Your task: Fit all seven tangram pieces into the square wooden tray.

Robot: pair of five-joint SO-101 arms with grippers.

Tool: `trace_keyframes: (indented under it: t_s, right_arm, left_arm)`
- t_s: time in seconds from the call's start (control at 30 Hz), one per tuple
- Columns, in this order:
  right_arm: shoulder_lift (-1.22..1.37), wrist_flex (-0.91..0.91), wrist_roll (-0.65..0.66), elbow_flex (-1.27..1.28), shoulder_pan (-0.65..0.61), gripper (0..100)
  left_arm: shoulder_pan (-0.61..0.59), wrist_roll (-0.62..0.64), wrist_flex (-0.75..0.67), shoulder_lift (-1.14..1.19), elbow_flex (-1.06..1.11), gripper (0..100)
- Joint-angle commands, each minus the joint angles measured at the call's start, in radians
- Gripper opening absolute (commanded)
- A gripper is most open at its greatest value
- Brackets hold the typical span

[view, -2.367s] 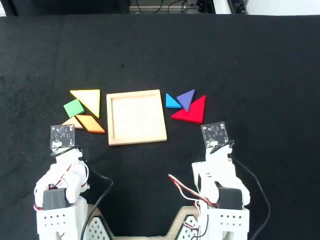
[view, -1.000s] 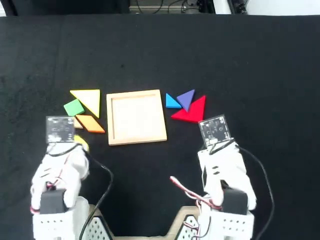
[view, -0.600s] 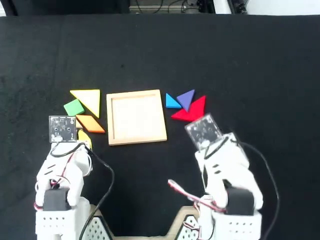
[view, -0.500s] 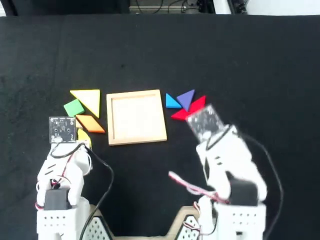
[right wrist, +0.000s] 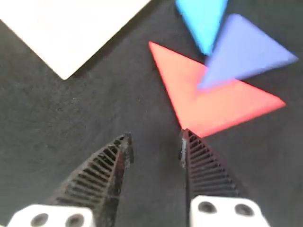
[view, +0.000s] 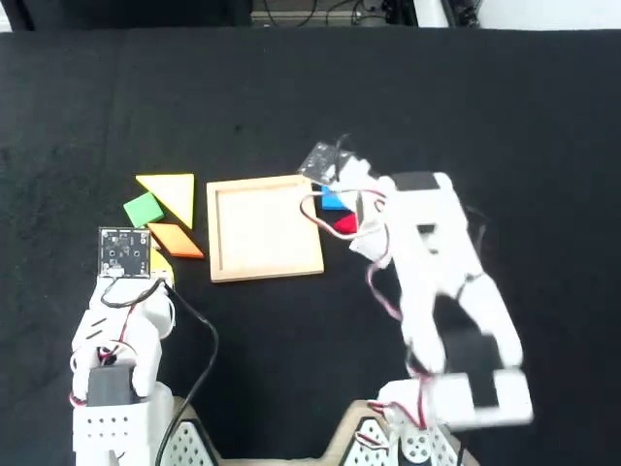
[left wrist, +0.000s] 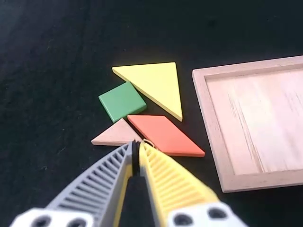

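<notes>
The empty square wooden tray [view: 264, 181] lies mid-table. Left of it sit a yellow triangle [view: 170, 194], a green square [view: 144, 209] and an orange parallelogram [view: 175, 239]. In the left wrist view my left gripper [left wrist: 137, 144] is shut and empty, its tip just short of a tan triangle [left wrist: 116, 135] and the orange parallelogram [left wrist: 165, 135]. My right arm [view: 427, 243] stretches over the pieces right of the tray. My right gripper [right wrist: 155, 138] is open just short of the red triangle [right wrist: 208, 104], on which the purple triangle [right wrist: 246, 49] partly rests, with the blue triangle [right wrist: 201, 14] beyond.
The black cloth runs bare behind and in front of the tray. A tray corner [right wrist: 71, 28] lies close to the right gripper's path side. In the high view the right arm hides the purple piece and most of the red [view: 344, 223] one.
My right arm has swung from its rest pose near the front edge out over the red, blue and purple pieces. The left arm has only shifted slightly.
</notes>
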Motion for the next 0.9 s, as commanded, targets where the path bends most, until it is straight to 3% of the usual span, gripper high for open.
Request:
trace_keyframes:
  t_s: [0.0, 0.27, 0.43, 0.87]
  right_arm:
    - [0.148, 0.000, 0.064, -0.168, 0.011, 17.3]
    - [0.189, 0.064, 0.198, -0.297, 0.020, 18.1]
    - [0.203, 0.071, 0.261, -0.321, 0.051, 31.4]
    - [0.420, 0.074, 0.310, -0.433, 0.041, 29.6]
  left_arm:
    - [-0.010, -0.008, -0.014, -0.008, 0.005, 3]
    - [0.010, -0.009, -0.021, -0.008, 0.005, 3]
    - [0.016, -0.011, -0.025, -0.008, 0.015, 3]
    - [0.054, -0.052, -0.021, -0.008, 0.019, 3]
